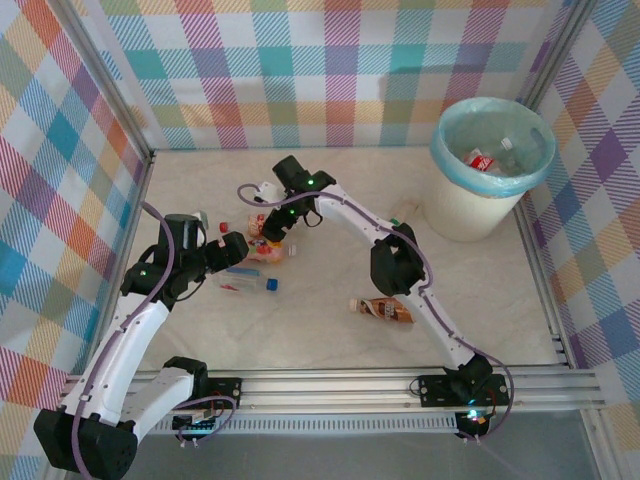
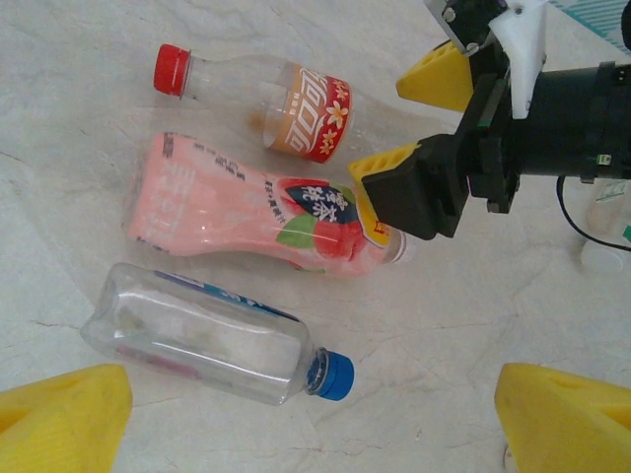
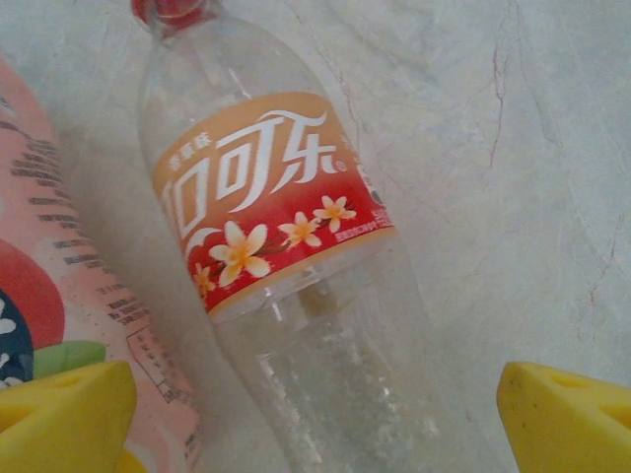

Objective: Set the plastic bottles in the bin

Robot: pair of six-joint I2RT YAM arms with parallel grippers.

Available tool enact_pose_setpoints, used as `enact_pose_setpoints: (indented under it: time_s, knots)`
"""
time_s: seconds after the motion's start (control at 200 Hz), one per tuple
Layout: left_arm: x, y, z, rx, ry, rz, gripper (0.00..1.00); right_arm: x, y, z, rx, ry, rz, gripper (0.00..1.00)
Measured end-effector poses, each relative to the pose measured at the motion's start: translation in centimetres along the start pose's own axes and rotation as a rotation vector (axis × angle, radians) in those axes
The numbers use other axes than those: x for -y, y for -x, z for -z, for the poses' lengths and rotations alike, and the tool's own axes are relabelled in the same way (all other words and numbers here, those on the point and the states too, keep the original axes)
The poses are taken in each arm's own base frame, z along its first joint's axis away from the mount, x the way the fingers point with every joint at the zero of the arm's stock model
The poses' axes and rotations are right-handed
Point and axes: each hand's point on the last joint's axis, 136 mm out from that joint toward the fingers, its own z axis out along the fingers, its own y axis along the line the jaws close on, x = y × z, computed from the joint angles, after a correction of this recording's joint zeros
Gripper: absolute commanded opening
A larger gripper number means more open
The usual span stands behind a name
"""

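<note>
Three plastic bottles lie side by side on the marble table: a clear red-capped one with an orange-red label [image 2: 296,99] [image 3: 286,246], a pink one [image 2: 246,212] [image 3: 39,286] and a clear blue-capped one [image 2: 207,335]. My right gripper [image 3: 315,424] [image 2: 409,128] [image 1: 268,228] is open, its yellow fingers [image 3: 64,419] on either side of the red-capped bottle's lower end, one finger over the pink bottle. My left gripper [image 2: 311,434] [image 1: 238,248] is open above the table beside the blue cap, holding nothing. The bin [image 1: 445,150] stands far right with bottles [image 1: 490,160] inside.
A brown-labelled bottle [image 1: 383,310] lies alone mid-table near the right arm's elbow. A clear bottle lies near the bin. Checked walls close the table on three sides. Both arms crowd over the bottle cluster left of centre.
</note>
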Motion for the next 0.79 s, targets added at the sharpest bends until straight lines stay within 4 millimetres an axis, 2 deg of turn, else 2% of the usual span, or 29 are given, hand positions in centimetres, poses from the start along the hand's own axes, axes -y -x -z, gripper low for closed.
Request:
enact_pose_setpoints:
  time_s: [0.15,0.315,0.52,0.795]
  knots:
    - [-0.2,0.1,0.0,0.003,0.005,0.001,0.95,0.5,-0.1,0.0,-0.004,-0.014,0.002,0.86]
    - [-0.5,-0.3,-0.2,-0.006,0.012,0.004,0.95,0.9,-1.3,-0.2,-0.042,-0.013,-0.011,0.81]
    - [-0.6,-0.4,-0.1,-0.004,0.013,0.006,0.95,1.4,-2.6,-0.4,-0.083,-0.017,-0.025,0.71]
    - [-0.6,-0.4,0.0,-0.001,0.011,0.006,0.95,1.8,-4.1,-0.8,-0.119,-0.021,-0.038,0.67]
